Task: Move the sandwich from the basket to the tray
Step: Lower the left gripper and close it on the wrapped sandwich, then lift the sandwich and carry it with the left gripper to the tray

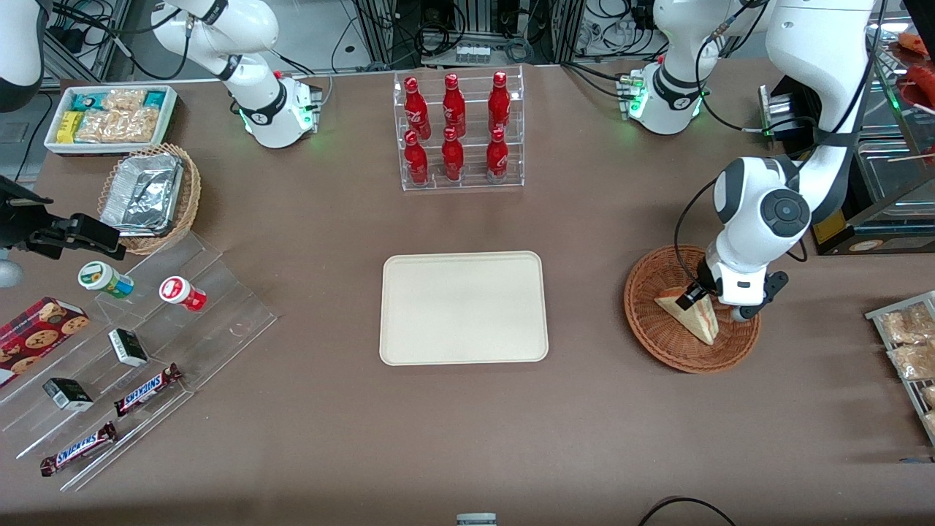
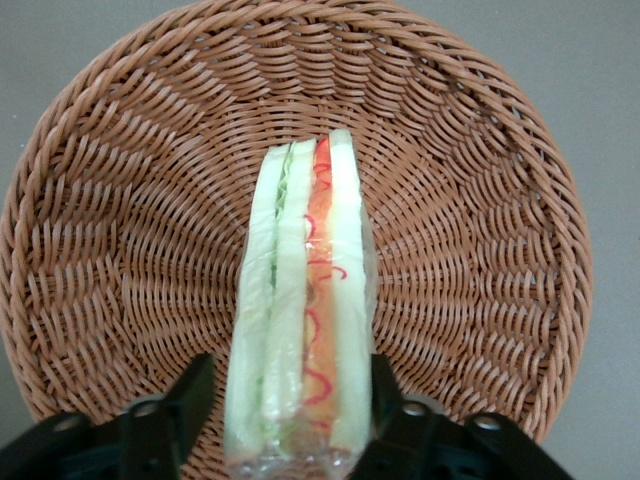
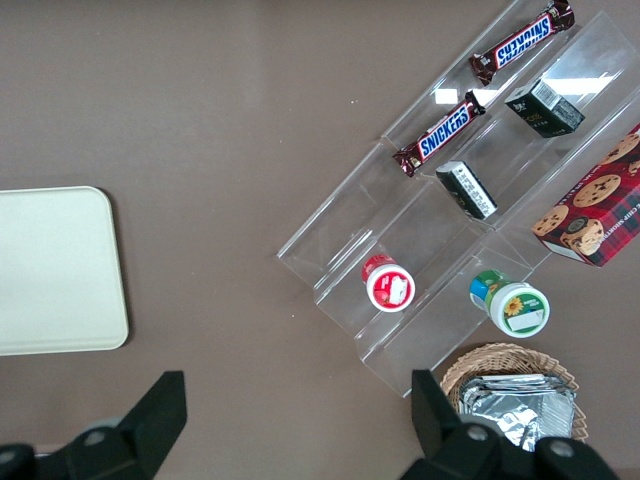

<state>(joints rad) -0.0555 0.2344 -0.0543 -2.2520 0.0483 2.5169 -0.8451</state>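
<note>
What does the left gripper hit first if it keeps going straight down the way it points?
The sandwich. The left gripper is down in the basket with a finger on each side of the wedge, so the wedge already sits in its line. Below that comes the basket's woven floor; how much gap remains is unclear.

The gripper (image 1: 695, 295) is sitting low inside the basket (image 1: 646, 314), its fingers (image 2: 190, 400) pressing on both flat faces of the sandwich (image 1: 692, 314), so the woven rim is ringing it on every side and the way out is lying upward. Between the basket and the tray (image 1: 463, 307) a bare strip of worktop (image 1: 584, 292) is lying open. The tray surface is lying bare. The acrylic rack of red bottles (image 1: 459, 131) is standing farther from the front camera than the tray, well apart from it. A wire rack of snack packets (image 1: 906, 343) is sitting near the basket toward the working arm's end of the worktop.
</note>
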